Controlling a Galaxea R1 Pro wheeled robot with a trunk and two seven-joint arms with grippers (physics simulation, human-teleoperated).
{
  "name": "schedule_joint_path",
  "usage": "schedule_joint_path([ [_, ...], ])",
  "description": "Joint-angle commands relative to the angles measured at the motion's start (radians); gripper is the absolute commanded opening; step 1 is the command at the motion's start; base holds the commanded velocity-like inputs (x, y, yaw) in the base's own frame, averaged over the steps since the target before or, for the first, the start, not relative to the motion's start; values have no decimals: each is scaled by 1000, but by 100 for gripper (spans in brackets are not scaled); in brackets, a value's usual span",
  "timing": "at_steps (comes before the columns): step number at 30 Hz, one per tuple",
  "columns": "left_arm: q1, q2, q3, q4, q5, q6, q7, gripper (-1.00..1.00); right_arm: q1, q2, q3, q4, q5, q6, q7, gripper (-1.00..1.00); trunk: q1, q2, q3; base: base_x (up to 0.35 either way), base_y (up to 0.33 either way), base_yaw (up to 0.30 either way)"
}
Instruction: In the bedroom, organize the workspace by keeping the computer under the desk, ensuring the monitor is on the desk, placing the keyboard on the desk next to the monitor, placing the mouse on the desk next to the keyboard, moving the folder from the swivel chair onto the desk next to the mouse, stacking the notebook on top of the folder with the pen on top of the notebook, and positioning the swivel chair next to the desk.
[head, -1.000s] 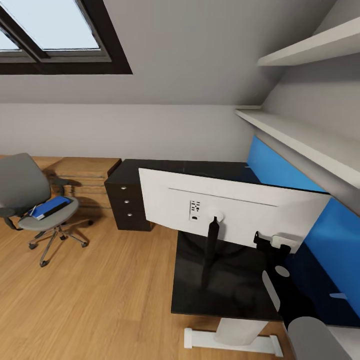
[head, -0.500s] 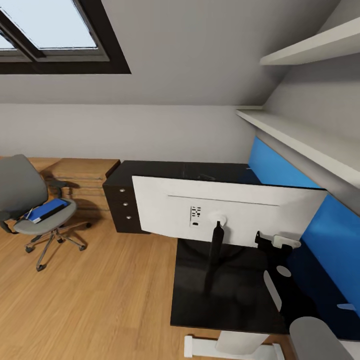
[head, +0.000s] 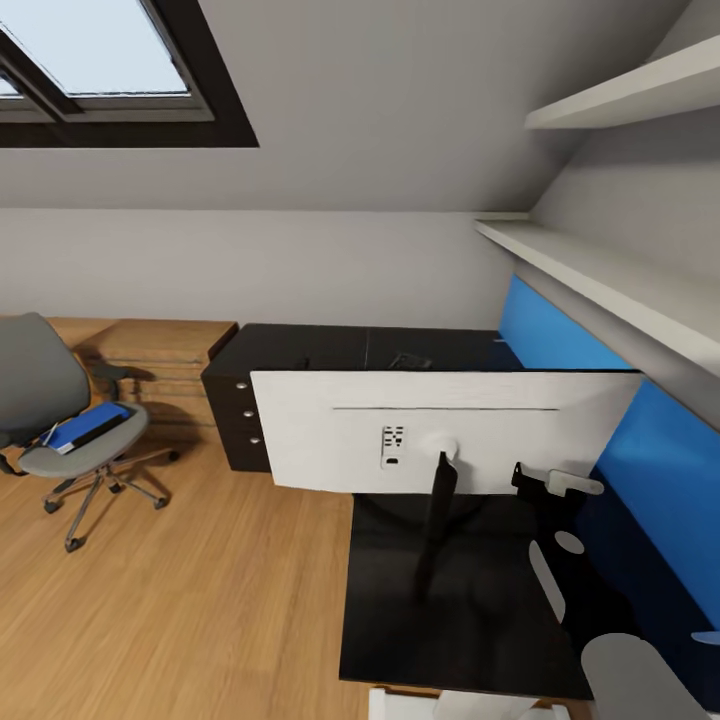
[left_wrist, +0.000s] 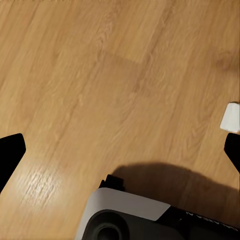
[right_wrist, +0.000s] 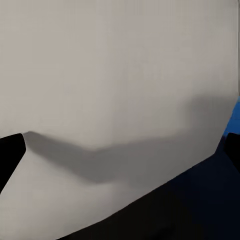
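Observation:
The monitor (head: 440, 430) stands on the glossy black desk (head: 480, 610) with its white back toward me, on a slim black stand (head: 437, 520). My right gripper (head: 545, 482) is at the monitor's lower right corner. In the right wrist view the right gripper (right_wrist: 120, 150) is open, its fingertips wide apart before the white back. At the left the grey swivel chair (head: 45, 400) stands apart from the desk with the blue folder (head: 88, 424) on its seat. The left gripper (left_wrist: 120, 152) hangs open over the wooden floor. The keyboard is out of view.
The desk's black drawer unit (head: 232, 420) faces the chair, with light wooden low cabinets (head: 160, 350) behind it. A small dark item (head: 408, 361) lies on the far desk top. White shelves (head: 600, 280) and a blue wall panel (head: 650, 450) run along the right. A white desk foot (left_wrist: 231, 116) rests on the floor.
The whole view has shifted, so the camera moved. The monitor has also turned on the desk: its top edge sloped before and now runs level. The right gripper stays at its lower right corner.

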Motion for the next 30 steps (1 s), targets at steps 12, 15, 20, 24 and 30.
schedule_joint_path([
  [12,-1,0,-4,1,1,-3,3,100,-1,0,1,0,-3,-3,-2,100,1,-2,-2,120,0,0],
  [15,-1,0,-4,1,1,-3,3,100,-1,0,1,0,-3,-2,-1,100,1,-2,-2,187,0,0],
  [20,-1,0,-4,1,2,-2,3,100,-1,0,1,0,-3,-1,0,100,1,-2,-2,82,0,0],
  [24,-1,0,-4,1,1,-1,3,100,-1,0,1,0,-2,-1,0,100,1,-2,-2,20,0,0],
  [30,-1,0,-4,1,2,-2,3,100,-1,0,1,0,-3,-1,0,100,1,-2,-2,5,0,0],
])
